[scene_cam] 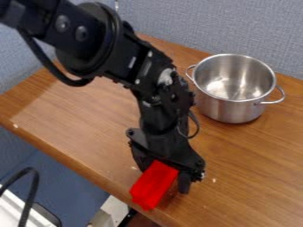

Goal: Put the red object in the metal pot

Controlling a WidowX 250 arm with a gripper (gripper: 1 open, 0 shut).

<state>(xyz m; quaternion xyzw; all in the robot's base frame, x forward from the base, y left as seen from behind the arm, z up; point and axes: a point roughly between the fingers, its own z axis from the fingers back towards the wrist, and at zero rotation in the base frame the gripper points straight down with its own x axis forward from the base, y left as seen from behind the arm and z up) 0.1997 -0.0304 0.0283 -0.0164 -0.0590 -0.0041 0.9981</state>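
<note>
My claw (164, 170) is closed on the red object (154, 187), which lies at the bench (71, 106) edge, well apart from the metal pot (235, 87).

Brown wood-grain tabletop (66, 111) with a rounded front edge ran diagonally across the view, surface slightly glossy with soft reflections. Behind it stood a grey-blue fabric-textured wall panel (236, 27), evenly lit, no hard shadows. Below the table edge at lower left the floor area was dark blue-grey and blurred. A thin black cable loop (24, 191) hung there next to a pale whitish object (35, 217) at the bottom corner, too blurred to identify.
</note>
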